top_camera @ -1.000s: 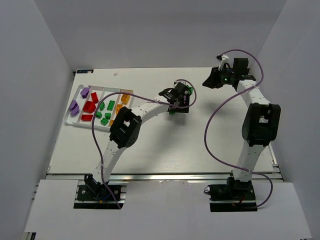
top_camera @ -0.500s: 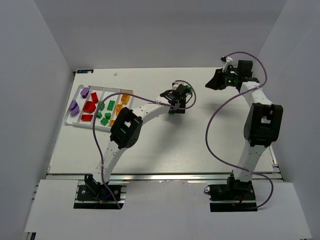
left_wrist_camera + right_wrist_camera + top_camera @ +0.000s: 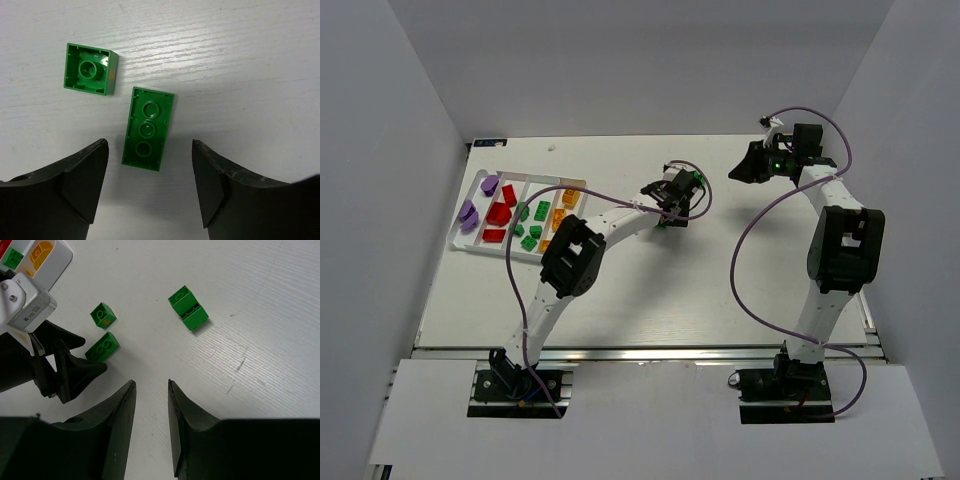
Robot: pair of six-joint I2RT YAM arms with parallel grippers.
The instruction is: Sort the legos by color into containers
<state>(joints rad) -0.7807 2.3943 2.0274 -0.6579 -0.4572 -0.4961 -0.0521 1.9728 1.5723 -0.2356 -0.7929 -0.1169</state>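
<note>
White table (image 3: pixel 650 290) | left gripper (image 3: pixel 149 150) apart astride long green brick (image 3: pixel 148 129), barely moved | right gripper (image 3: pixel 151 385) slightly apart, empty

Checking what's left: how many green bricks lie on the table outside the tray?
4: a square brick and a long brick at the left gripper, a third brick touching a fourth brick farther off. The left arm may hide more.

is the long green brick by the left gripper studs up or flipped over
Flipped over: the long green brick lies flat on the table with its hollow underside up, three round inner tubes showing instead of studs.
</note>
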